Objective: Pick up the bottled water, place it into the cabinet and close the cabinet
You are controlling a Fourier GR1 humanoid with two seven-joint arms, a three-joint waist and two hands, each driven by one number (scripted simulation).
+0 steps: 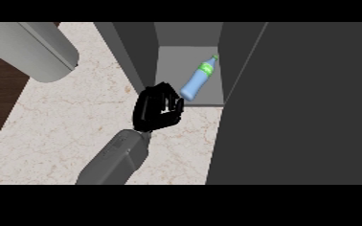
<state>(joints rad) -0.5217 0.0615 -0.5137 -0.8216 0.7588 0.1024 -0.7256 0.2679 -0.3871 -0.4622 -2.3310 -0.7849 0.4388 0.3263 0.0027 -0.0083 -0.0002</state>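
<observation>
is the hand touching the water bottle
Apart: the head view shows grey cabinet floor between the hand and the bottle.

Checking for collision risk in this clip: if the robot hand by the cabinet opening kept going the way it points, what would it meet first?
Probably the bottled water lying on the cabinet floor, just beyond the robot hand; depth is unclear.

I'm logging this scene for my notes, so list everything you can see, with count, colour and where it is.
Bottled water: one, pale blue with a green label and cap, lying inside the cabinet.
Cabinet: one, grey inside, open, at the back of the counter.
Cabinet door: one, dark grey, swung open on the right.
Counter: one, beige marble.
Grey cylinder: one, upper left corner.
Hand: one, black, on a grey forearm, just in front of the cabinet opening.
</observation>
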